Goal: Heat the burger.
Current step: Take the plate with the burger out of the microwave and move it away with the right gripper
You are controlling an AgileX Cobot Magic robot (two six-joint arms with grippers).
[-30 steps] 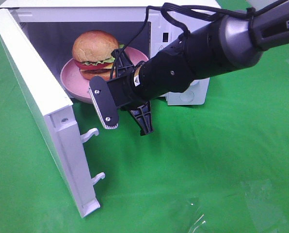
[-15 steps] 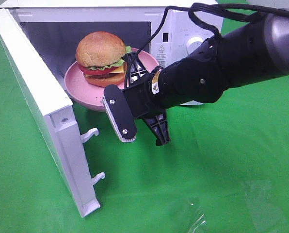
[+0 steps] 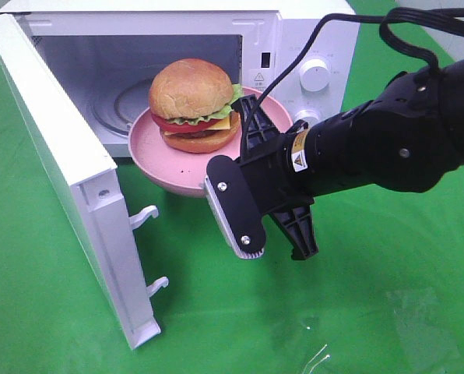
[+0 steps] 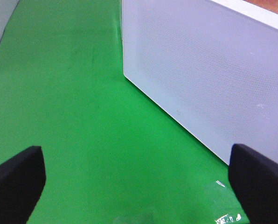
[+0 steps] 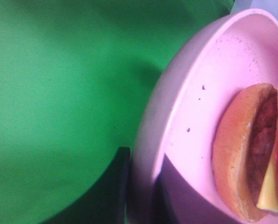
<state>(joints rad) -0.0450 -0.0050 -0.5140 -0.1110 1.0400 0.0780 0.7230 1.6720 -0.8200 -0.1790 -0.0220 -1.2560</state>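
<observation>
One burger (image 3: pixel 193 105) on pink plate (image 3: pixel 158 160), at microwave (image 3: pixel 294 23) mouth; right gripper (image 3: pixel 251 148) pinches rim at four o'clock. Left gripper (image 4: pixel 139 182) wide, empty. Risk: tilt slides burger off.

My right arm (image 3: pixel 388 148) is glossy black, with a yellow warning sticker (image 3: pixel 298 161), looping black cable (image 3: pixel 388 31) and two screws on a ridged finger pad (image 3: pixel 233 214).

Plate (image 3: pixel 166 167) rim's near right part hidden behind right tool (image 3: pixel 251 156).
</observation>
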